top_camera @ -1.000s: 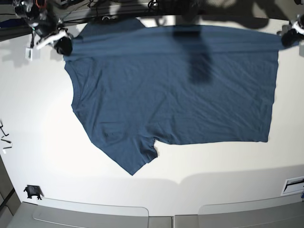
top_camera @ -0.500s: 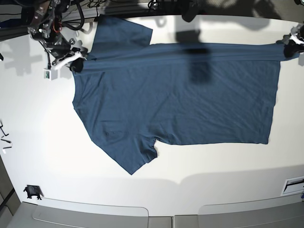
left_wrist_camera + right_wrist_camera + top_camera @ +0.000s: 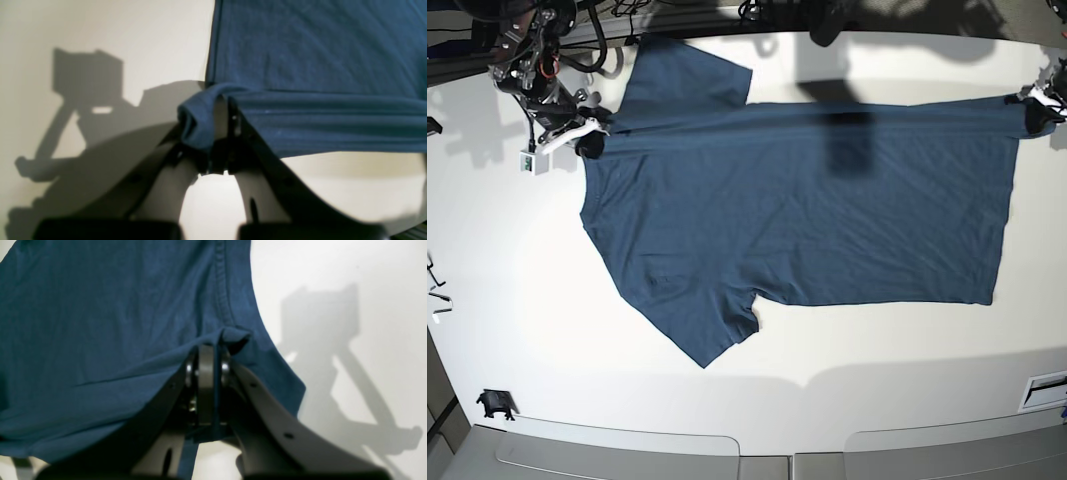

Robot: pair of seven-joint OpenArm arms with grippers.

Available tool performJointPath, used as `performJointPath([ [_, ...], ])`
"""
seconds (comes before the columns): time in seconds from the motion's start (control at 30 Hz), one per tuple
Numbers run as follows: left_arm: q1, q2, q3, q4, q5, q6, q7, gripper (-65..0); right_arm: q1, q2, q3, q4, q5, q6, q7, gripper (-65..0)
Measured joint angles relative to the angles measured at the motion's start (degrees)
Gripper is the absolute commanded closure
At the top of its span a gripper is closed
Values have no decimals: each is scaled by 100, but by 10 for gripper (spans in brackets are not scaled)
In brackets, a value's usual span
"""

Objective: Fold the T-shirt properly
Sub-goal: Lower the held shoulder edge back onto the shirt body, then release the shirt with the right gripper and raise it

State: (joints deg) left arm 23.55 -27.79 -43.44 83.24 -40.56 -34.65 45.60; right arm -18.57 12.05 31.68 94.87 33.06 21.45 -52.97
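The dark navy T-shirt (image 3: 807,200) lies spread across the white table, one sleeve pointing toward the near edge and another at the far left. My right gripper (image 3: 592,140) is shut on the T-shirt's far edge by the shoulder; the right wrist view shows cloth (image 3: 100,323) pinched between its jaws (image 3: 210,350). My left gripper (image 3: 1035,112) is shut on the far hem corner at the right, where a bunched fold (image 3: 196,116) wraps its fingertips (image 3: 223,113). Between both grips the far edge is pulled into a taut, slightly raised ridge.
The white table (image 3: 517,300) surrounds the shirt on the left and near side. A small black clip (image 3: 495,403) sits at the near left corner. Grey trays (image 3: 627,455) line the near edge. Cables and dark equipment (image 3: 757,12) run along the far edge.
My right gripper has come inward and toward the near side with the shoulder edge, uncovering the far sleeve, then shifted slightly further toward the near side. The left gripper has also moved toward the near side.
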Motion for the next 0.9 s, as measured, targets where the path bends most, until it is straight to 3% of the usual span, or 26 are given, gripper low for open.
performJointPath([
  [0.37,7,11,0,-2,-7,13,26,0,0,2,0,0,9,-2,-90,0],
  [0.4,7,11,0,-2,-7,13,70,-55,0,0,0,0,11,-2,-105,0],
  [0.47,7,7,0,-2,44,35,74,-185,2,2,2,0,-13,-9,-105,-121],
  [0.53,11,-17,-4,-2,57,66,81,-222,15,4,17,0,-35,-48,-105,-227],
  [0.9,11,-166,-7,57,81,103,125,-222,13,15,442,870,-44,-66,-579,-236],
])
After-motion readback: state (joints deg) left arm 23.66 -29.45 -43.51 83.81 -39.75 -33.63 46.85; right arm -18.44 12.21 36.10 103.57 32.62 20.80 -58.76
